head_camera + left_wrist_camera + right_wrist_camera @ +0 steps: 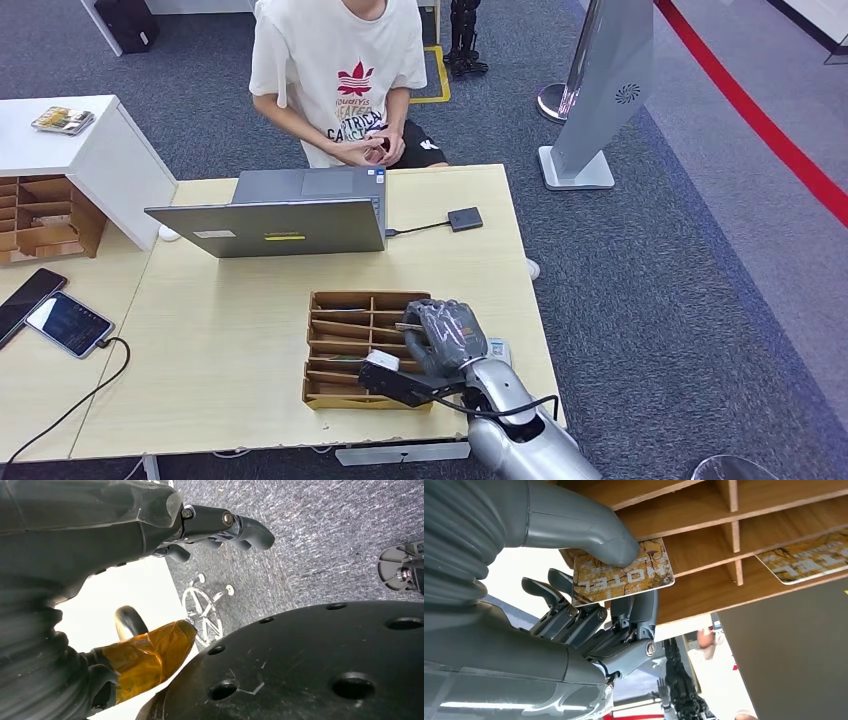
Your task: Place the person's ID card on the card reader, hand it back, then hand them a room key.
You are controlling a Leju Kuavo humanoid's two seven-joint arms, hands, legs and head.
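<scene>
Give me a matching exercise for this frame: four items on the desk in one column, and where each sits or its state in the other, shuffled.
Items:
1. hotel key card
2. card reader
3. laptop
4. phone

States:
A. lies lit at the desk's left, cabled
B. open, in front of the person
C. pinched by the right hand over the wooden organizer
D. black, cabled, right of the laptop

Pairs: 1-C, 2-D, 3-B, 4-A
</scene>
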